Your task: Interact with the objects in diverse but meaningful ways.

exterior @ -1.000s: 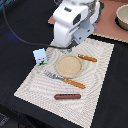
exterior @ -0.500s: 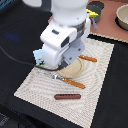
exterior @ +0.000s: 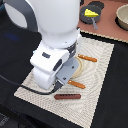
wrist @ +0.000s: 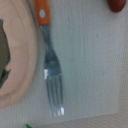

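Observation:
A thin brown sausage (exterior: 67,96) lies on the striped placemat (exterior: 97,85) near its front edge. In the wrist view its red-brown end (wrist: 117,4) shows beside the fork's orange handle. A yellow holed cheese wedge (exterior: 90,12) sits in a dark pan at the back. My gripper (exterior: 63,81) hangs low over the fork (wrist: 51,80), just beside the tan plate (wrist: 22,65). The white arm body hides its fingers in the exterior view, but a dark fingertip shows at the wrist view's left edge. A green sliver (wrist: 29,126) peeks in at the wrist picture's edge.
The fork's orange handle (exterior: 76,84) lies in front of the plate, and the orange-handled knife (exterior: 87,58) lies on the plate's far side. A tan bowl (exterior: 122,17) stands at the back on the exterior view's right. The mat rests on a black table.
The arm has swung toward the exterior view's left and front and come down lower. It now covers most of the plate and the mat's left half.

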Robot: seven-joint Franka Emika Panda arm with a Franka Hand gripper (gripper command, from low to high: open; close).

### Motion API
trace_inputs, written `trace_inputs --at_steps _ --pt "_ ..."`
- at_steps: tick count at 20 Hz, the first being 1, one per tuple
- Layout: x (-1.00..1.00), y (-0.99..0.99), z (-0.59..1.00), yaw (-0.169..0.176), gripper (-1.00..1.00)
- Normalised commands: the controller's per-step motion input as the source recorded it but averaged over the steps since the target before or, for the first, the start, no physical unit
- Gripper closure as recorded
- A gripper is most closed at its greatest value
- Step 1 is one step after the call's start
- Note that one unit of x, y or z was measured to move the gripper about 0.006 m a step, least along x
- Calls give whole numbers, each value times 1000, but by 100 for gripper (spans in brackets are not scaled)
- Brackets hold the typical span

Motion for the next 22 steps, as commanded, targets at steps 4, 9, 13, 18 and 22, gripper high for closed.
trace_inputs --at_steps 4,9,13,18,22 --pt "414 -604 66 62 -100" --pt "626 -436 -14 47 -100" --pt "784 -258 -56 36 -100" --pt "583 -77 -73 44 -100" --pt "264 -21 -151 44 -100"
